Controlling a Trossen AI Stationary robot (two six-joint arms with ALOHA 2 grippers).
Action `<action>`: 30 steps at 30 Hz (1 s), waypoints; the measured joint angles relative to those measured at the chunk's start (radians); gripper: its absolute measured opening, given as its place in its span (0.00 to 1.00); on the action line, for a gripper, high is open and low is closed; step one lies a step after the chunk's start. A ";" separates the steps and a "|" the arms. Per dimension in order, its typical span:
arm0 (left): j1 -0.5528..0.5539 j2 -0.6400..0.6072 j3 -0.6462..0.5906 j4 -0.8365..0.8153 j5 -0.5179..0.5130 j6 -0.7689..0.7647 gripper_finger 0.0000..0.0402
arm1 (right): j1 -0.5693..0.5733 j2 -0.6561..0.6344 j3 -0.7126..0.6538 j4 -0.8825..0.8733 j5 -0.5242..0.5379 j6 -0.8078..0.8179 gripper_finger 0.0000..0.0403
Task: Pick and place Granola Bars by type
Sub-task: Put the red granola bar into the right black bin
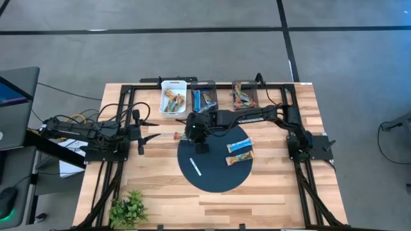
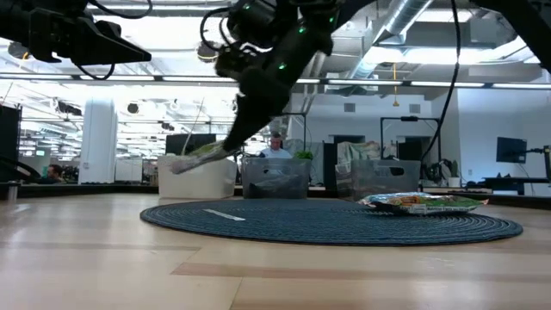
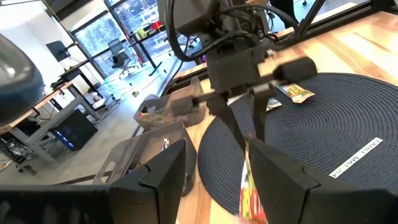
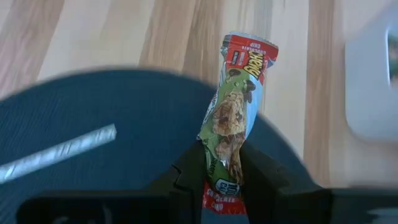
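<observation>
Red-and-green wrapped chocolate-chip granola bar [image 4: 233,118] pinched by one end between the closed fingers of the right gripper [image 4: 225,171], held aloft over the far-left edge of the round dark woven mat [image 1: 215,179], two bars [image 1: 239,152] apparently left lying on the mat, three bins [image 1: 209,95] ranged behind, left gripper [image 1: 149,130] parked open at the table's left.

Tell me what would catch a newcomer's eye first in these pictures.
First, the right gripper shut on a red and green granola bar, lifted above the left edge of the round dark mat. Next, two more bars lying on the mat's right side, and three bins at the table's far edge with bars already inside. The left gripper waits open off the mat's left.
</observation>
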State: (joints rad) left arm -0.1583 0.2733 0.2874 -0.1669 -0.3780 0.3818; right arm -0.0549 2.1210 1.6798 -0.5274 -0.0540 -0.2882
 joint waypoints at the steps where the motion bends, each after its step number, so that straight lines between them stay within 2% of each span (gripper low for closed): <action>1: 0.000 0.000 0.000 0.000 0.000 0.000 0.43 | 0.000 -0.011 0.000 -0.033 0.000 0.000 0.17; 6: 0.000 0.000 0.000 0.000 0.000 0.000 0.43 | -0.007 -0.045 0.000 -0.157 -0.011 0.001 0.17; 10: 0.000 0.000 0.000 -0.001 0.000 -0.008 0.43 | -0.020 -0.087 -0.048 -0.157 -0.054 0.016 0.17; 15: 0.000 0.000 0.000 -0.003 0.000 -0.011 0.43 | -0.044 -0.194 -0.196 -0.083 -0.060 0.054 0.17; 19: 0.000 0.000 0.000 -0.003 0.000 -0.016 0.43 | -0.070 -0.338 -0.359 -0.017 -0.031 0.105 0.17; 24: 0.000 0.000 0.000 -0.002 0.001 -0.018 0.43 | -0.110 -0.564 -0.586 0.055 0.134 0.205 0.17; 30: 0.000 0.000 0.000 0.004 0.000 -0.019 0.43 | -0.161 -0.846 -0.827 0.166 0.389 0.337 0.17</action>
State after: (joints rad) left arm -0.1585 0.2729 0.2874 -0.1627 -0.3777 0.3625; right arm -0.2163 1.2747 0.8530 -0.3611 0.3351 0.0484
